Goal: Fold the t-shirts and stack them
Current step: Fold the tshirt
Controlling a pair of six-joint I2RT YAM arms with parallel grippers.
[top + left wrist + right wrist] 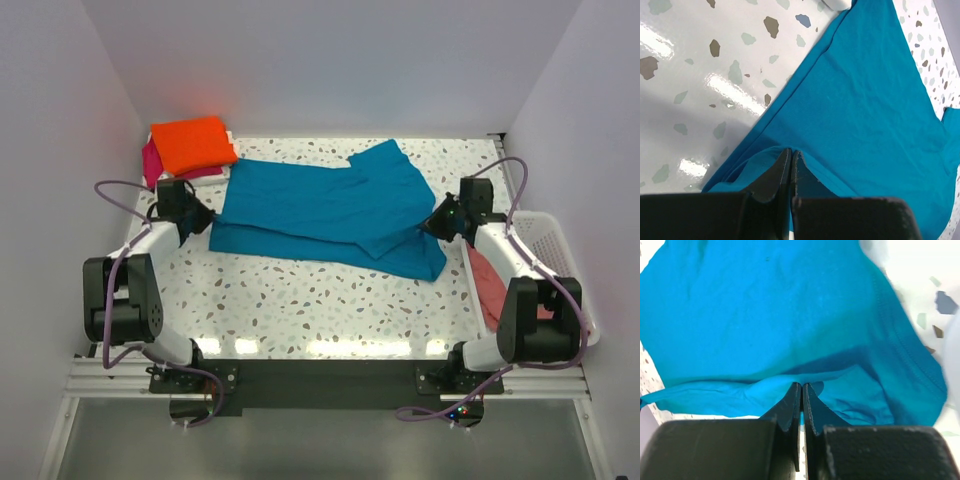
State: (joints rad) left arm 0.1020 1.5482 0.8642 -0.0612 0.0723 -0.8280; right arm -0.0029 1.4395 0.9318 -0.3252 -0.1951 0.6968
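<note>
The teal t-shirt (320, 210) is being held across the worktop (330, 300) centre, ends being pinched by clenched left fingers (775, 175) and right fingers (815, 415). Uneven pulling risks hem slippage, skewing the fold.

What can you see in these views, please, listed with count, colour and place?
teal t-shirt: one, teal blue, spread across the middle of the table, partly folded over itself
orange t-shirt: one, bright orange, folded, far left corner, on top of the magenta one
magenta t-shirt: one, magenta pink, under the orange one, only its edge showing
salmon t-shirt: one, salmon pink, in the basket
basket: one, white mesh, at the table's right edge
table: one, white with speckles
left end effector: one, black, shut on the teal t-shirt's left end
right end effector: one, black, shut on its right end
</note>
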